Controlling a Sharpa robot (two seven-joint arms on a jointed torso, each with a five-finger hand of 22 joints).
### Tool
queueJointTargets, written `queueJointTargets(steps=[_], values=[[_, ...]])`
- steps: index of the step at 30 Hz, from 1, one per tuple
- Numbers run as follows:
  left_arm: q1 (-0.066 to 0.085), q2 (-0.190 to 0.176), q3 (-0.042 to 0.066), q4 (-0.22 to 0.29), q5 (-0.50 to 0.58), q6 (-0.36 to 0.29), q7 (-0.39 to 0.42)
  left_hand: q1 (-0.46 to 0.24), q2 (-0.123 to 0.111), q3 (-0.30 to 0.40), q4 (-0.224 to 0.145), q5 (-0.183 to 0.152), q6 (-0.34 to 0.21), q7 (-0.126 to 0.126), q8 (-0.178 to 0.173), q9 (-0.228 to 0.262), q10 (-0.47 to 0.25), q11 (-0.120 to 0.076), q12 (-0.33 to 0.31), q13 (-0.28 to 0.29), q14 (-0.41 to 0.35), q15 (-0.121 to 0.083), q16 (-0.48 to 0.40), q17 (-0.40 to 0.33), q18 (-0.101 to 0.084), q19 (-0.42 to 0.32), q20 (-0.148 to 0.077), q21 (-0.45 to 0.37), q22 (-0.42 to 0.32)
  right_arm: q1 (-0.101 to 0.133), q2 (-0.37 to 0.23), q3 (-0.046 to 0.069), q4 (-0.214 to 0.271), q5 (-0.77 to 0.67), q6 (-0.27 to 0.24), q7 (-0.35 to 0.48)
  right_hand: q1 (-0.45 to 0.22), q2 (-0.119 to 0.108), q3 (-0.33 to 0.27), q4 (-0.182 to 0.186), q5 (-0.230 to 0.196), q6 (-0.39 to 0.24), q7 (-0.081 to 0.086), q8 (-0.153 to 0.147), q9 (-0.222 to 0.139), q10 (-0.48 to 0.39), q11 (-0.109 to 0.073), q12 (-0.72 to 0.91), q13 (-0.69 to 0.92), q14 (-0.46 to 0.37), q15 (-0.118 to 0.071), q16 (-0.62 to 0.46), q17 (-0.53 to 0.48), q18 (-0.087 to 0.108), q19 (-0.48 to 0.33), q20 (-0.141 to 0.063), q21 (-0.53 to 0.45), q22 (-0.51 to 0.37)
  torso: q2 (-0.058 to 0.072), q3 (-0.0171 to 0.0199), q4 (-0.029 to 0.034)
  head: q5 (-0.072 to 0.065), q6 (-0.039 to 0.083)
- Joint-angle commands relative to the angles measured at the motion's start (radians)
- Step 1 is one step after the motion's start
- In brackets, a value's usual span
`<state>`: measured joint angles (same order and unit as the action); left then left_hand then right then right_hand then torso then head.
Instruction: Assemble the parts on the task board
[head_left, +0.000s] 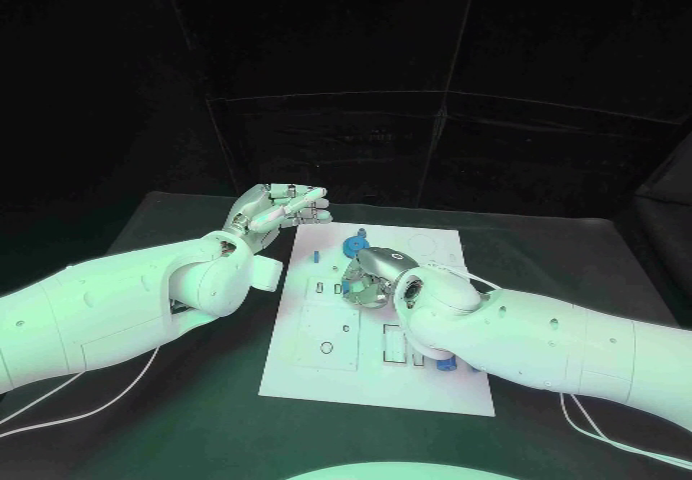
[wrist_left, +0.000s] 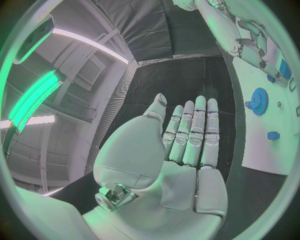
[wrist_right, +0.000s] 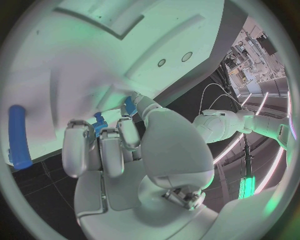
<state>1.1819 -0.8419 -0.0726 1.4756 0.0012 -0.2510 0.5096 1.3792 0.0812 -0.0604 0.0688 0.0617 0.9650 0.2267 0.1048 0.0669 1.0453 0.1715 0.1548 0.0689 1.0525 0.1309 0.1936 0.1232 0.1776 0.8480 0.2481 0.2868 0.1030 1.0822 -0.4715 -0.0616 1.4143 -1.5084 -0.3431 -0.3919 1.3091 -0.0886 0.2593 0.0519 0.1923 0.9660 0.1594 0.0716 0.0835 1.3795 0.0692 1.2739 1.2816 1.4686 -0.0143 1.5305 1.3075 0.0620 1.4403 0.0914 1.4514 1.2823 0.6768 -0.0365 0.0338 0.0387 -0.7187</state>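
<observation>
One board (head_left: 378, 340) at frame centre. Left hand (head_left: 274, 212), upper left, spread and holding nothing; right hand (head_left: 369, 277) pinches one blue part (wrist_right: 100, 123).

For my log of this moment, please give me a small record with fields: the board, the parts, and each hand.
board: white task board lying flat on the black table
parts: blue gear and a small blue piece on the board; blue rod lying on it
left hand: open, fingers straight, holds nothing, beside the board's far corner
right hand: over the board, fingers curled at a small blue part; grip unclear
</observation>
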Motion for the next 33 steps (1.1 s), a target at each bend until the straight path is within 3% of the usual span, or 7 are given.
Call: queueJointTargets(steps=[1,14,20,25,26,30,33], values=[[0.002,0.0,0.001,0.001,0.001,0.011,0.005,0.007,0.003,0.001,-0.007,0.001,0.009,0.0,-0.007,-0.002,0.004,-0.001,-0.006,-0.002,0.008,0.002,-0.006,0.001,0.007,0.008,0.0,-0.005,-0.001,-0.001,0.0,-0.001,0.0,-0.009,-0.016,-0.032,-0.012,-0.002,-0.01,0.002,-0.004,-0.01,0.0,-0.006,-0.002,-0.01,0.0,-0.007,-0.003,0.08,0.007,-0.006,0.167,-0.004,-0.002,0.006,-0.006,-0.002,0.0,0.0001,0.0,-0.001,0.0],[0.002,0.0,0.001,-0.002,0.001,0.014,0.003,0.007,0.009,0.004,-0.015,0.001,0.022,-0.013,-0.007,0.0,0.018,-0.009,-0.009,-0.001,0.025,-0.005,-0.003,0.006,0.009,0.021,-0.004,-0.002,-0.003,-0.005,-0.019,-0.001,0.03,-0.046,-0.137,-0.029,-0.014,-0.051,-0.13,0.069,0.019,-0.098,0.015,-0.002,-0.014,-0.032,0.014,-0.031,-0.028,0.079,0.019,-0.011,0.159,-0.003,-0.003,0.018,-0.007,-0.003,0.0,0.002,-0.0007,0.003,0.003],[0.002,-0.004,0.001,-0.01,-0.044,0.008,-0.027,-0.005,0.012,0.0,-0.026,0.001,0.052,-0.03,-0.013,0.001,0.06,-0.032,-0.025,0.0,0.174,-0.049,0.06,0.059,0.008,0.134,-0.049,0.053,0.015,0.0,-0.079,0.001,0.093,-0.018,-0.184,0.092,0.028,-0.052,-0.183,0.107,0.017,-0.105,0.016,0.002,-0.013,-0.03,0.016,-0.028,-0.027,0.079,0.021,-0.011,0.162,-0.004,-0.002,0.02,-0.005,0.0,-0.003,0.0014,-0.0025,0.006,0.007],[0.004,-0.019,0.001,-0.011,-0.202,-0.006,-0.165,-0.043,0.003,-0.022,-0.01,0.001,0.119,-0.076,0.004,0.01,0.202,-0.091,0.016,0.025,0.404,-0.12,0.212,0.174,0.009,0.308,-0.118,0.162,0.063,0.059,-0.189,0.001,0.176,0.115,-0.105,0.3,0.06,-0.035,-0.19,0.115,0.022,-0.096,0.014,0.009,-0.011,-0.039,0.015,-0.035,-0.034,0.068,0.02,-0.033,0.121,0.004,-0.022,0.019,-0.024,-0.038,-0.007,0.0043,-0.0008,0.005,0.008],[0.005,-0.022,0.001,-0.012,-0.238,-0.015,-0.205,-0.046,0.004,-0.023,-0.007,0.001,0.133,-0.089,0.008,0.012,0.236,-0.107,0.03,0.036,0.447,-0.137,0.265,0.213,0.008,0.354,-0.138,0.196,0.08,0.075,-0.216,0.001,0.193,0.156,-0.08,0.328,0.067,-0.032,-0.191,0.115,0.027,-0.095,0.014,0.01,-0.01,-0.046,0.014,-0.042,-0.041,0.063,0.019,-0.044,0.102,0.009,-0.035,0.019,-0.037,-0.064,-0.009,0.0057,-0.0039,0.01,0.009],[0.014,-0.03,0.001,-0.013,-0.369,-0.013,-0.373,-0.06,-0.009,-0.025,0.002,0.001,0.162,-0.118,0.017,0.024,0.322,-0.141,0.095,0.106,0.481,-0.174,0.936,0.891,0.001,0.455,-0.184,0.319,0.149,0.136,-0.301,0.001,0.237,0.293,-0.022,0.392,0.084,-0.021,-0.197,0.114,0.042,-0.094,0.012,0.012,-0.011,-0.071,0.012,-0.076,-0.072,0.049,0.016,-0.077,0.052,0.019,-0.064,0.016,-0.069,-0.12,-0.018,0.009,-0.013,0.017,0.009],[0.027,-0.027,0.002,-0.016,-0.5,0.052,-0.521,-0.111,-0.011,-0.041,0.04,0.002,0.165,-0.13,0.038,0.04,0.338,-0.154,0.185,0.198,0.487,-0.182,1.161,1.154,-0.009,0.483,-0.195,0.442,0.254,0.17,-0.35,0.001,0.25,0.369,-0.003,0.412,0.085,-0.017,-0.199,0.116,0.046,-0.093,0.012,0.013,-0.011,-0.071,0.011,-0.077,-0.073,0.049,0.016,-0.08,0.049,0.019,-0.064,0.016,-0.071,-0.123,-0.024,0.0132,-0.0179,0.021,0.007]])
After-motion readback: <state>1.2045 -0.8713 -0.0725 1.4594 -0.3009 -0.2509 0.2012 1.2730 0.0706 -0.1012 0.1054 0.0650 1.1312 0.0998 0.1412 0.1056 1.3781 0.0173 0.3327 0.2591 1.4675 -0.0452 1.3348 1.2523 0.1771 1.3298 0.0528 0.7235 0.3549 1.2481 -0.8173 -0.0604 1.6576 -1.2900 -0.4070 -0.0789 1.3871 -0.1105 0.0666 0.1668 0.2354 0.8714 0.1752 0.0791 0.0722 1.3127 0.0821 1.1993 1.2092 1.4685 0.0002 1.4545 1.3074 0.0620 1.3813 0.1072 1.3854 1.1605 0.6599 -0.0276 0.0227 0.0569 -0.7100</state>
